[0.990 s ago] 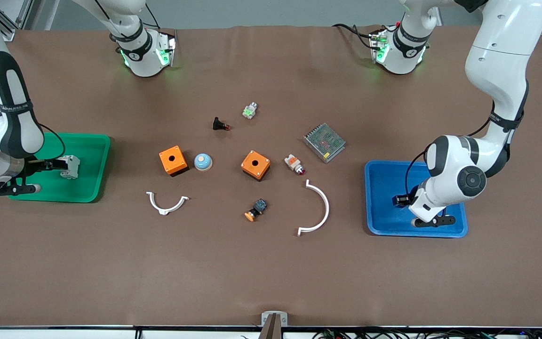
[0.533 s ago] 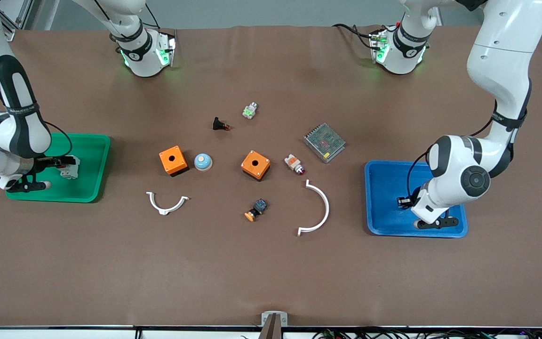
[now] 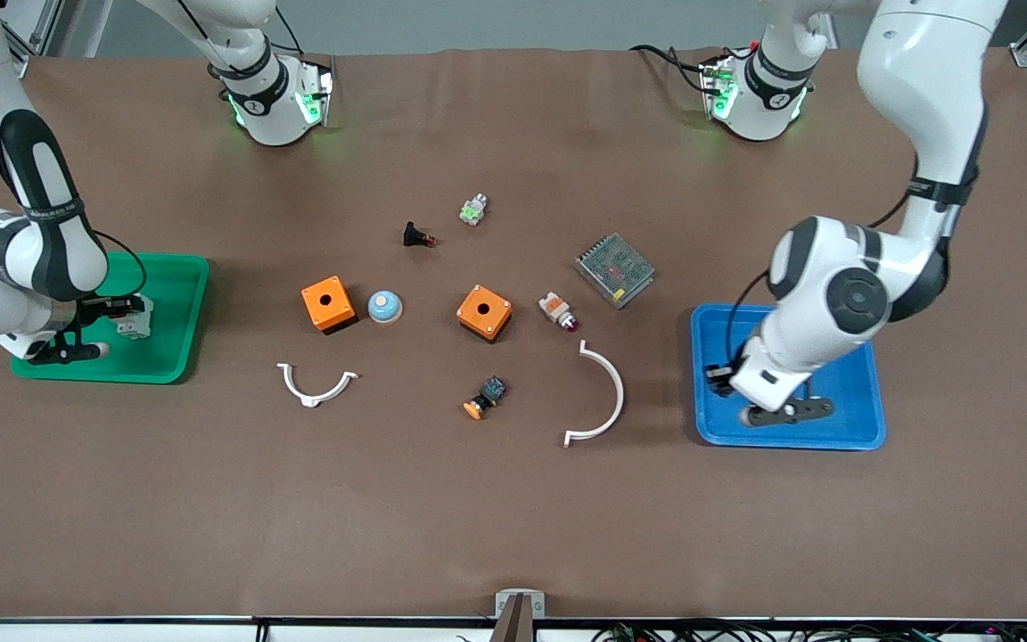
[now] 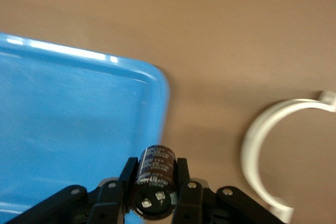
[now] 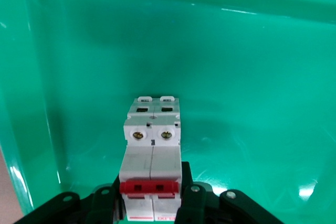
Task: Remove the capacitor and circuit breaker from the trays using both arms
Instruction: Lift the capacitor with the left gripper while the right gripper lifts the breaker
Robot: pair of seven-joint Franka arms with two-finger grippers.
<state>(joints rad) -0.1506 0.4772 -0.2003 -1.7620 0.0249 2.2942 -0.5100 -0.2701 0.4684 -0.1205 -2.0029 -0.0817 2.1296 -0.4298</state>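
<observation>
The left gripper clasps the small black cylindrical capacitor between its fingers over the rim of the blue plastic tray, with the white curved plastic bracket lying on the brown table just beside that rim. The right gripper grips the white-grey rectangular breaker with its red levers between the fingers, inside the green plastic tray, whose walls close in around it.

No legible text is found. Faint white print is seen on the sleeve of the capacitor but cannot be read; small marks on the breaker are likewise illegible.
</observation>
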